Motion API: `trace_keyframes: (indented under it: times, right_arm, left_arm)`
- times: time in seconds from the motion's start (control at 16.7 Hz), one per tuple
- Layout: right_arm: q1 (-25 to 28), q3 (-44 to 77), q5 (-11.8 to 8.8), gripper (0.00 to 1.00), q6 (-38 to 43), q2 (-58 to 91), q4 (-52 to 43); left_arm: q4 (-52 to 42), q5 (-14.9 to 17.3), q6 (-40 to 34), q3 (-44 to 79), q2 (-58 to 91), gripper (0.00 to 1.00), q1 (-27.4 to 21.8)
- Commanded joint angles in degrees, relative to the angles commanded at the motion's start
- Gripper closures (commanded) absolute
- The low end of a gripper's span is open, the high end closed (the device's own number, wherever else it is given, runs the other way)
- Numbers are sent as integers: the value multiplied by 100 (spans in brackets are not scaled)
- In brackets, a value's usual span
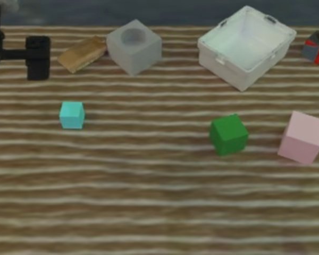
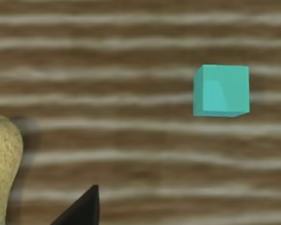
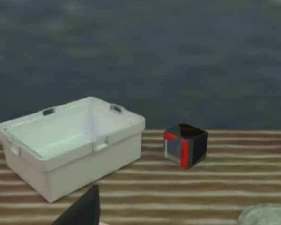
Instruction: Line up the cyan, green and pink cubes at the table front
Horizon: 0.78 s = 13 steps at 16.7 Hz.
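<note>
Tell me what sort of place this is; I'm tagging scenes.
Probably a simulated tabletop test scene: a striped brown table holding plain coloured blocks such as the cyan cube, plus an empty white bin.

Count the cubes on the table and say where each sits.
5: cyan cube at left, green cube right of centre, pink cube far right, hollowed grey cube at the back, red-marked dark cube in the back right corner.

Along the back: wooden block (image 1: 82, 53), hollowed grey cube (image 1: 134, 47), white bin (image 1: 246, 47), red-marked dark cube (image 1: 316, 47).
</note>
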Motion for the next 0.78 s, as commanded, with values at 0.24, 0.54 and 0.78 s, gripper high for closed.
trace_keyframes:
  times: [0.24,0.54,0.78]
  right_arm:
    - [0,0,0,0,0,0,0]
    - [0,0,0,0,0,0,0]
    - [0,0,0,0,0,0,0]
  left_arm:
    - [-1200,9,-127,1848,2188,0,-193]
    - [-2207,14,-256,3679,4135,0,-354]
    - [-2522,15,-304,4325,4756,0,-405]
